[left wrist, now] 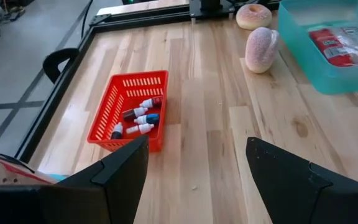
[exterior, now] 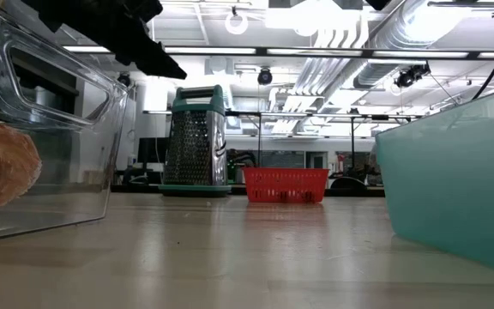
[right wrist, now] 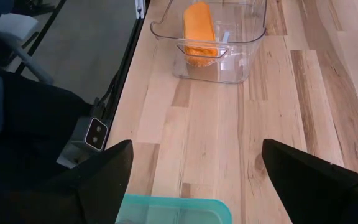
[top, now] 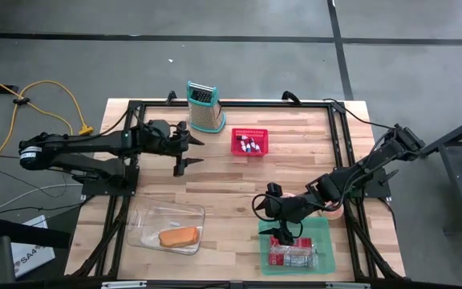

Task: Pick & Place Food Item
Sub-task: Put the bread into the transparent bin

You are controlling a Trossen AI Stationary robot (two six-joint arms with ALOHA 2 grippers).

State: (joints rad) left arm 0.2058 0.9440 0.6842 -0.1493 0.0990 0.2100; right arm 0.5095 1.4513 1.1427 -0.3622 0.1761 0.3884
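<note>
Currently I see the food item, an orange bread loaf [top: 179, 236], lying inside the clear plastic container [top: 145, 221] at the near left of the wooden table [top: 231, 181]; from the right wrist camera the loaf [right wrist: 198, 27] lies lengthwise in that container [right wrist: 244, 43]. At the near right stands the teal bin [top: 323, 241], which holds a red-labelled packaged item [top: 293, 255]. Two pale sugared pastries [left wrist: 261, 48] lie on the table just beside that bin, one nearer the table's right edge than the other.

I read the right gripper [top: 273, 218] as spread wide, holding nothing, hovering at the bin's far left corner and pointing toward the container. The left gripper [top: 188, 152] is only partly open and empty, positioned over the far left of the table and pointing toward the red basket [top: 249, 142]. That basket sits at the far centre and contains several small bottles [left wrist: 138, 116]. A metal box grater [top: 204, 106] with teal trim stands upright just left of the basket, at the far edge.
</note>
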